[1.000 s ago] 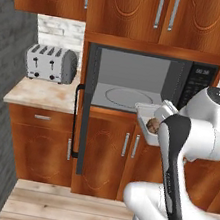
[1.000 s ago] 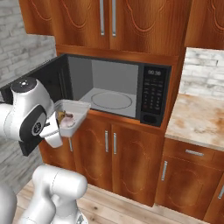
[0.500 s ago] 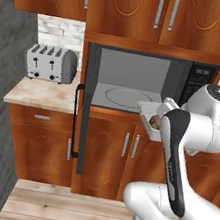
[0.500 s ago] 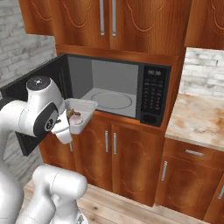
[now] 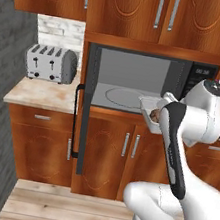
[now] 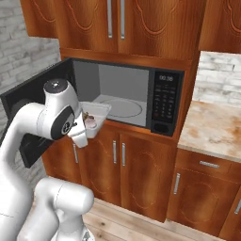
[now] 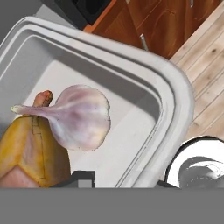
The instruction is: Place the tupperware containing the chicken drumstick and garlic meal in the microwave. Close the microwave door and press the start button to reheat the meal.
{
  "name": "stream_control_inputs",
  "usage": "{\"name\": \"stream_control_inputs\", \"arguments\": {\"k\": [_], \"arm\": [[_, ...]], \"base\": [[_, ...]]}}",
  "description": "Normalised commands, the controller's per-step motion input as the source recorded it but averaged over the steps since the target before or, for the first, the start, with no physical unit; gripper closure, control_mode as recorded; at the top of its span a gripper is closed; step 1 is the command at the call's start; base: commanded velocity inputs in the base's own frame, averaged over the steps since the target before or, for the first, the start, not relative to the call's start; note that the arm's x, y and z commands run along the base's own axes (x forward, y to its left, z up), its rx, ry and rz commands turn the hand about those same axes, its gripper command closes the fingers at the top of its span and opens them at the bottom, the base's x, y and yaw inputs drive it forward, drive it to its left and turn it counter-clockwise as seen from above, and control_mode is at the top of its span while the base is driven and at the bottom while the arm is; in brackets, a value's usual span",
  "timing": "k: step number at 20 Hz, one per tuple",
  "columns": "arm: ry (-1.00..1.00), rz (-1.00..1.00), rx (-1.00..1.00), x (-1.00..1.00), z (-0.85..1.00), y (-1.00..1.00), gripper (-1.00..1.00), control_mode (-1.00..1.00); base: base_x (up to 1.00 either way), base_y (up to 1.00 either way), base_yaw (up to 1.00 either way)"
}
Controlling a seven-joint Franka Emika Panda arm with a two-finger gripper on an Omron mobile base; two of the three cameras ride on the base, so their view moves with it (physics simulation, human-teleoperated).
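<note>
The microwave [image 5: 146, 87] stands open, its door [image 6: 33, 113] swung wide to the left and the turntable bare. The container [image 6: 96, 115] sits in the air at the front lip of the opening, not yet inside. By my reading, carrying is nearly done; setting it on the turntable, shutting the door and pressing start all remain. The drumstick [image 7: 26, 148] and garlic [image 7: 78, 118] lie inside the container. The gripper [image 7: 124, 181] seems clamped on the container's rim, but its fingertips are mostly cut off at the frame's bottom edge.
</note>
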Motion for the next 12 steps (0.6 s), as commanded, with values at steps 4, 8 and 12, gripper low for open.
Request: {"name": "stream_control_inputs", "arguments": {"k": [4,8,12], "arm": [[0.0,0.02,0.0,0.58,-0.17,0.0,1.0,-1.0],[-0.04,0.0,0.0,0.41,-0.26,-0.01,1.0,-1.0],[-0.09,0.0,0.0,0.39,-0.31,-0.05,1.0,-1.0]], "base": [[0.0,0.0,0.0],[0.0,0.0,0.0],[0.0,0.0,0.0]]}}
